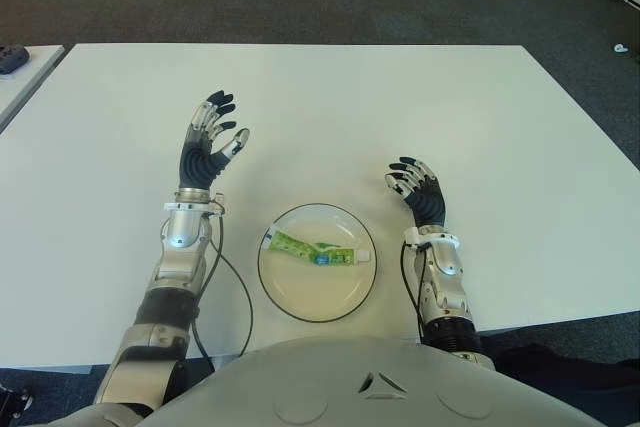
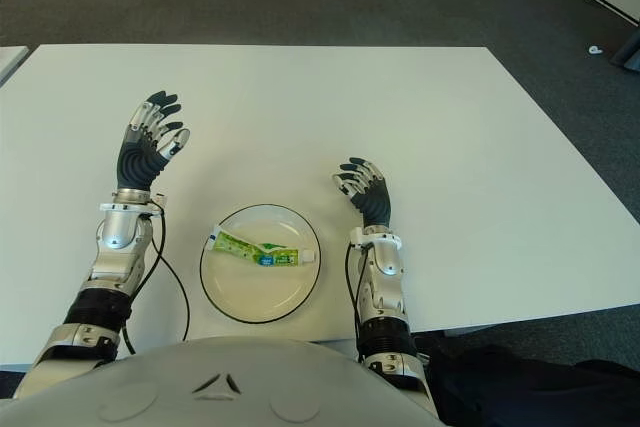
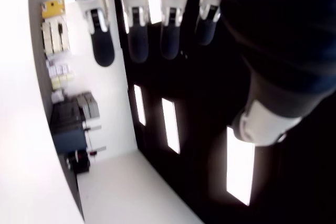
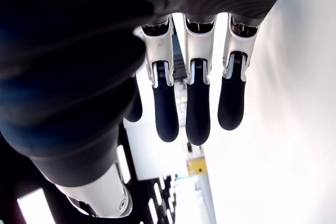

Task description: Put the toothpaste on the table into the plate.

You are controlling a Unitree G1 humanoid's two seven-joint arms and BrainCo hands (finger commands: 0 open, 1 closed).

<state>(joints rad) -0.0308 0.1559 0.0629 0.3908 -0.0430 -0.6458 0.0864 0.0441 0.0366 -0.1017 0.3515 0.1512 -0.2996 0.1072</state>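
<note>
On the white desk, the green toothpaste tube lies inside the plate, its print unreadable. Left hand and right hand flank the plate, fingers spread, holding nothing. Only the wrist views show ceiling lights and distant shelving

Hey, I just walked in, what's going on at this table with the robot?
The toothpaste already lies inside the plate on the white table, right in front of the robot. Neither robot hand holds anything: the left robot hand is raised, fingers spread, to the left of the plate, and the right robot hand shows just right of it, fingers relaxed. The placing looks done.
</note>
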